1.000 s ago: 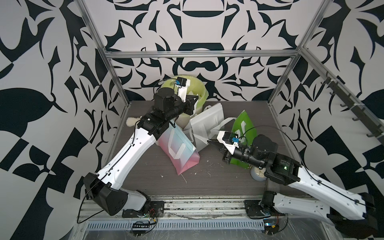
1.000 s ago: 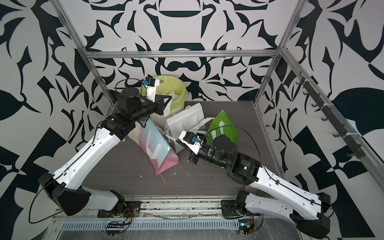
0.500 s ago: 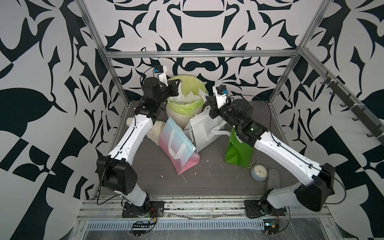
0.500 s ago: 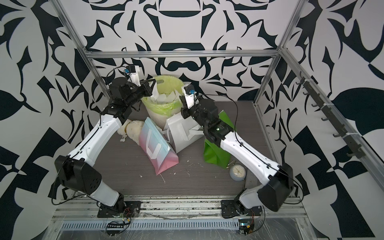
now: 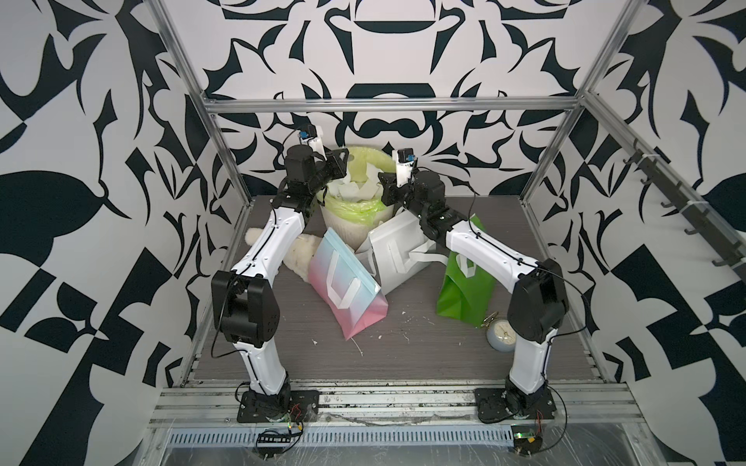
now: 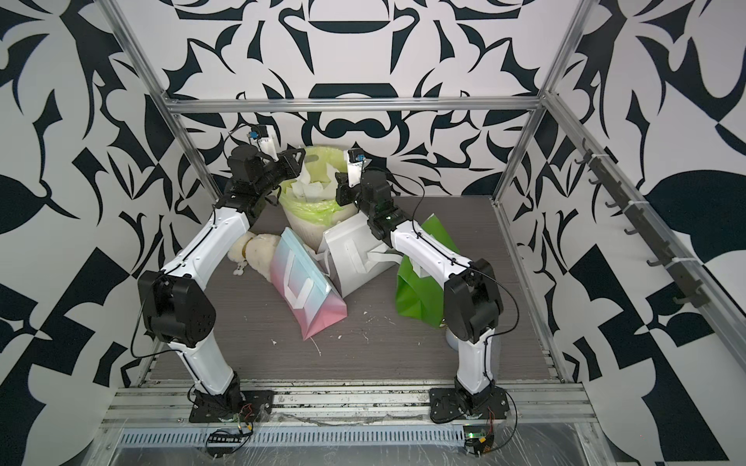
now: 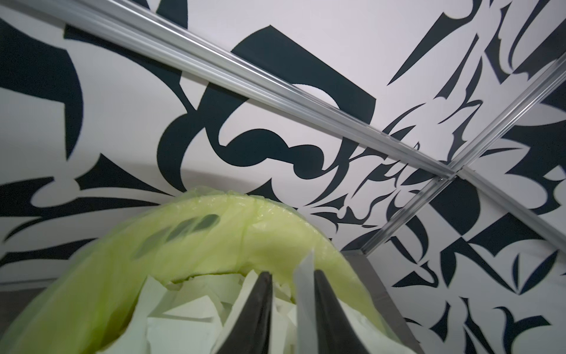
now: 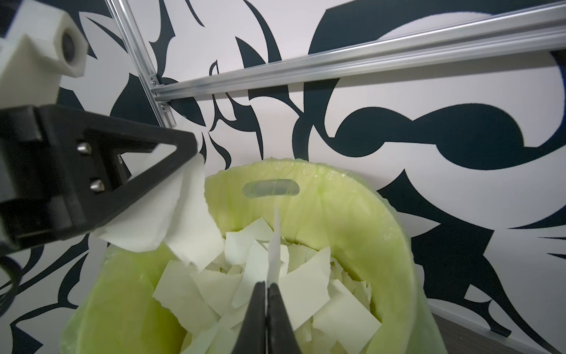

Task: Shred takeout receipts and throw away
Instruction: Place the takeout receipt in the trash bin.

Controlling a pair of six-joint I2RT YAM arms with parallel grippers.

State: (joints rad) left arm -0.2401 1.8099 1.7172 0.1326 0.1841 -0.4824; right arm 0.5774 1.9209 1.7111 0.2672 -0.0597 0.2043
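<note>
Nearly done | we are hovering over the bin (image 8: 367, 214) | left gripper (image 7: 292, 275) is standing open, scrap (image 8: 171, 214) hanging off one finger (image 7: 327, 306) | right gripper (image 8: 268, 286) is pinching a strip (image 8: 275, 242) | pile (image 8: 214, 285) is filling the bin | we are judging only these two drops left
</note>
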